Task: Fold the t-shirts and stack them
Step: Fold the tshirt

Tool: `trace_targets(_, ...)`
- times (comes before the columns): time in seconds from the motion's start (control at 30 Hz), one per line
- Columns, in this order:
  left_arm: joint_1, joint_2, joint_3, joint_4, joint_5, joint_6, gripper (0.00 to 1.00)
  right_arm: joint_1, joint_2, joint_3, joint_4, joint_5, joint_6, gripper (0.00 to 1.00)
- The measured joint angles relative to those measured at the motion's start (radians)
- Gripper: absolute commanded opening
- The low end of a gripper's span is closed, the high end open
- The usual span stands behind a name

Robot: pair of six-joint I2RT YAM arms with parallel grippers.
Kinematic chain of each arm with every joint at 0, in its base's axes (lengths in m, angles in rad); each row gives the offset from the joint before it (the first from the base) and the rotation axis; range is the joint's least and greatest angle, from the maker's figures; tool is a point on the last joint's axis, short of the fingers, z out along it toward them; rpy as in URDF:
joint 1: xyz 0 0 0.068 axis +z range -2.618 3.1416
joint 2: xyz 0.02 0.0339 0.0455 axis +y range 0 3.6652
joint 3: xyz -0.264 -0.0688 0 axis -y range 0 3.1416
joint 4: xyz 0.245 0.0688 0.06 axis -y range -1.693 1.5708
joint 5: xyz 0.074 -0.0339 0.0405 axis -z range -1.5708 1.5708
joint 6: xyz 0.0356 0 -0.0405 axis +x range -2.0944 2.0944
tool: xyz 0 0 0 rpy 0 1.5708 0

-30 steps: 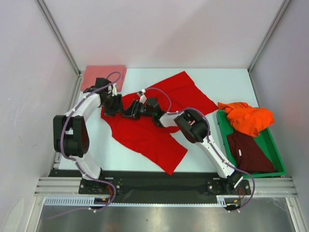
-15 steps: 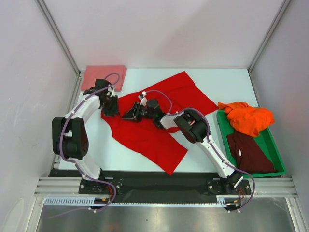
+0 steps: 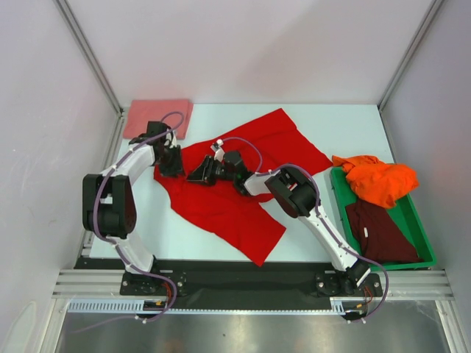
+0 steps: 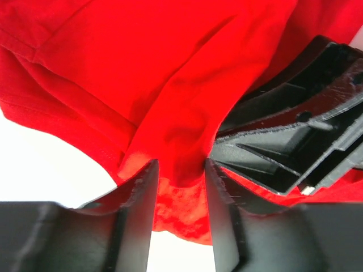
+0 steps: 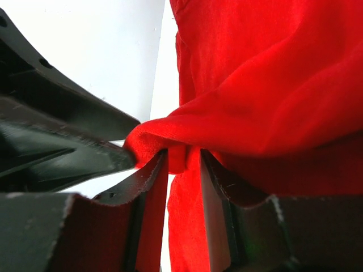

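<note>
A bright red t-shirt (image 3: 221, 209) lies spread and rumpled across the middle of the table. Both grippers meet at its upper left edge. My left gripper (image 3: 174, 163) (image 4: 180, 170) is closing on a fold of the red cloth (image 4: 170, 73), which fills the gap between its fingers. Just to its right, my right gripper (image 3: 201, 175) (image 5: 182, 156) pinches a bunched hem of the same shirt (image 5: 255, 85). A salmon-pink t-shirt (image 3: 157, 116) lies folded flat at the back left. An orange t-shirt (image 3: 379, 180) and a dark maroon t-shirt (image 3: 379, 232) sit in the bin.
A green plastic bin (image 3: 408, 212) stands at the table's right edge. Metal frame posts rise at the back corners, with white walls on both sides. The two grippers are nearly touching; each one's black fingers show in the other's wrist view.
My left gripper has shifted slightly left and down along the shirt's edge, closing onto the cloth. The right gripper has barely moved and keeps its grip.
</note>
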State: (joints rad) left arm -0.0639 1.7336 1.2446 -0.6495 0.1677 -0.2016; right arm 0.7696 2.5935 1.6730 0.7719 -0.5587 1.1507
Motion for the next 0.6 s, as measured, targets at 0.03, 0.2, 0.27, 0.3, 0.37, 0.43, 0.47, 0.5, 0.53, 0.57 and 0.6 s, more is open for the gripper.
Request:
trace_targets(0.03, 0.0, 0.006, 0.0, 0.001, 0.0, -0.003, 0.34, 0.0, 0.0, 0.0, 0.0, 0.0, 0.0, 0.34)
trace_targets(0.2, 0.001, 0.035, 0.001, 0.005, 0.001, -0.006, 0.08, 0.0, 0.0, 0.002, -0.002, 0.0, 0.0, 0.35)
trace_targets(0.27, 0.004, 0.048, 0.005, 0.004, 0.0, -0.006, 0.0, 0.0, 0.0, 0.003, -0.005, 0.001, 0.0, 0.36)
trace_targets(0.3, 0.007, 0.056, 0.007, 0.004, 0.0, -0.007, 0.0, 0.0, 0.0, 0.003, -0.006, 0.001, 0.0, 0.36)
trace_targets(0.37, 0.016, 0.064, 0.012, 0.003, 0.001, -0.007, 0.0, 0.0, 0.0, 0.005, -0.01, 0.002, 0.0, 0.39)
trace_targets(0.43, 0.027, 0.066, 0.021, -0.004, 0.0, -0.006, 0.0, 0.0, 0.0, 0.009, -0.013, 0.005, 0.0, 0.4)
trace_targets(0.47, 0.034, 0.067, 0.029, -0.008, 0.0, -0.006, 0.0, 0.001, 0.0, 0.012, -0.016, 0.008, 0.001, 0.4)
trace_targets(0.5, 0.04, 0.068, 0.037, -0.01, 0.0, -0.005, 0.0, 0.001, 0.0, 0.017, -0.023, 0.01, 0.001, 0.4)
trace_targets(0.53, 0.046, 0.07, 0.047, -0.011, 0.0, -0.005, 0.0, 0.001, 0.0, 0.023, -0.03, 0.012, 0.001, 0.4)
trace_targets(0.57, 0.05, 0.072, 0.055, -0.011, -0.001, -0.004, 0.0, 0.002, 0.0, 0.034, -0.042, 0.013, 0.001, 0.39)
trace_targets(0.6, 0.053, 0.074, 0.061, -0.01, -0.001, -0.003, 0.0, 0.002, 0.001, 0.042, -0.048, 0.015, 0.001, 0.39)
